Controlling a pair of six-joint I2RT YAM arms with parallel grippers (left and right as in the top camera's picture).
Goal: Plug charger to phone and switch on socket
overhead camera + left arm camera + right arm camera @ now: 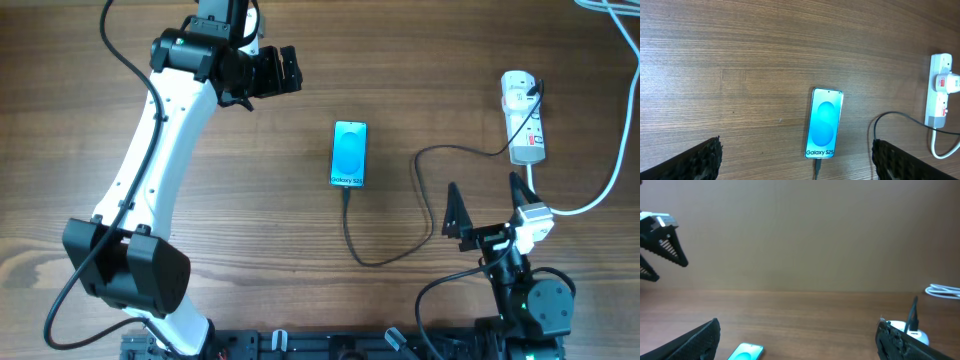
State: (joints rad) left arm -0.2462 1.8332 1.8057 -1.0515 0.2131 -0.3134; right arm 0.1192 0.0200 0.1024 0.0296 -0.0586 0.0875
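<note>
The phone (348,153) lies flat at the table's middle, cyan screen up, also in the left wrist view (824,122) and at the right wrist view's lower edge (746,352). The charger (425,175), a thin black cable, loops from the socket (523,118) round to the phone's near end, where its plug (817,167) meets the phone's edge. The socket (939,90) shows a small red switch (942,81). My left gripper (296,71) hovers open, up and left of the phone. My right gripper (487,200) stands open just below the socket, empty.
A thick white lead (600,200) runs from the socket's near end to the table's right edge and up to the far corner. In the right wrist view the left gripper (662,242) hangs at the upper left, against a plain wall.
</note>
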